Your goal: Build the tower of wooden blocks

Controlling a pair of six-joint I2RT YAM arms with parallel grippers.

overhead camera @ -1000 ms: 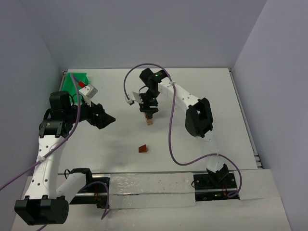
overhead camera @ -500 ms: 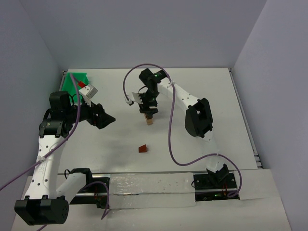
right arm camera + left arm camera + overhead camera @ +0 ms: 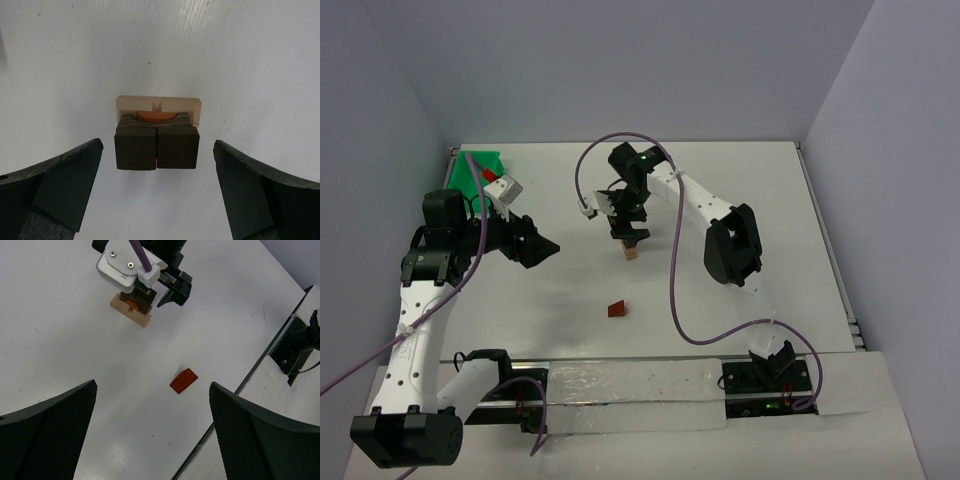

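The right claw (image 3: 157,196) is spread wide around the little tower (image 3: 158,131) on the tabletop (image 3: 250,50), touching nothing. If it lifts crooked, it could knock the two dark blocks (image 3: 136,149) off. The left claw (image 3: 152,432), spread too, holds nothing.

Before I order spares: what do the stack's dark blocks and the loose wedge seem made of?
Dark blocks: apparently wood, matte dark-brown stain, wavy grain showing. Wedge: probably wood too, smooth reddish-brown finish; grain too small to tell.

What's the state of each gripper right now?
Left gripper: open, holding nothing.
Right gripper: open, fingers either side of the wood block tower, not touching it.
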